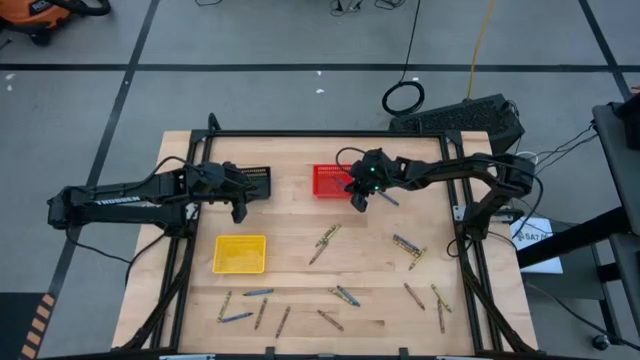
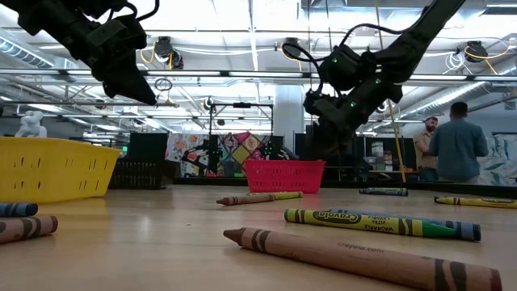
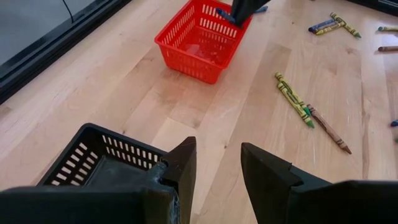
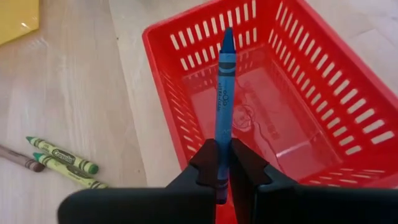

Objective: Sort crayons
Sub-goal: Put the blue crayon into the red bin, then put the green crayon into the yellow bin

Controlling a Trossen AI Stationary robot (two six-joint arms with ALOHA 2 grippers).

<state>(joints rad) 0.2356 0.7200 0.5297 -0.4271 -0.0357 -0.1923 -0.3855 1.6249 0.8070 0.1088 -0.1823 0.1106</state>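
Observation:
My right gripper [image 4: 222, 163] is shut on a blue crayon [image 4: 224, 81] above the red mesh basket [image 4: 323, 93], at the basket's right side in the high view [image 1: 358, 198]. My left gripper [image 3: 217, 168] stands open and holds nothing, above the black basket [image 3: 99, 162] at the table's far left [image 1: 240, 205]. Several more crayons lie flat on the wooden table: a yellow-green and brown group [image 3: 301, 109], others near the front edge [image 1: 345, 295] and at the right [image 1: 408, 245]. The yellow basket [image 1: 240, 254] stands at the near left. My right gripper pinches the blue crayon's rear part [image 4: 219, 134] between its two fingers [image 4: 245, 165]. The fingers slant down from the table's right side. The crayon runs forward past the fingertips, with its pointed tip [image 4: 227, 34] over the red basket's inside. It is lifted clear.
The three baskets stand apart, red [image 1: 333, 181] and black [image 1: 255, 181] at the far side, yellow nearer. Loose crayons are spread over the table's near half [image 1: 250, 305] and its right [image 1: 435, 298]. A dark frame rims the table. People stand in the room behind [image 2: 456, 145].

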